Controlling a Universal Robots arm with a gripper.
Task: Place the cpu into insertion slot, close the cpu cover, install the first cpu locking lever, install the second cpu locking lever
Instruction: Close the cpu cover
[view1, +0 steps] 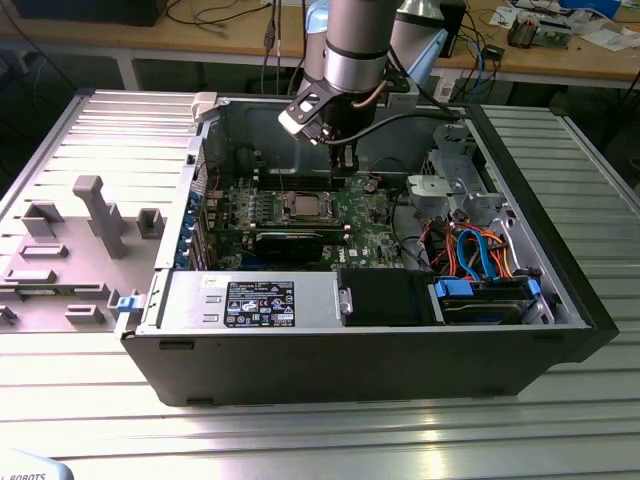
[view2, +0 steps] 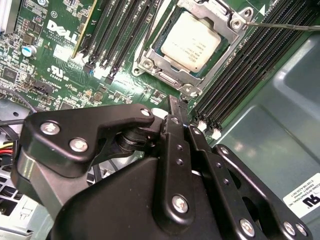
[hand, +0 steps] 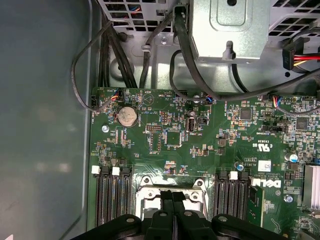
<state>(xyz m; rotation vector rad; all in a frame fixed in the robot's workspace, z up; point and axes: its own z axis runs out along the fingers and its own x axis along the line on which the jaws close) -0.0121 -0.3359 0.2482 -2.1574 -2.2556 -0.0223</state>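
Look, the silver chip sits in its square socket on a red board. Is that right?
Not red: the board is green, as the second wrist view shows. The silver chip does sit in its square socket on it.

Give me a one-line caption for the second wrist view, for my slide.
Gripper over the green board, beside the chip seated under its lowered metal cover.

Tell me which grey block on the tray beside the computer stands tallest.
The T-topped post, rising well above the squat blocks around it.
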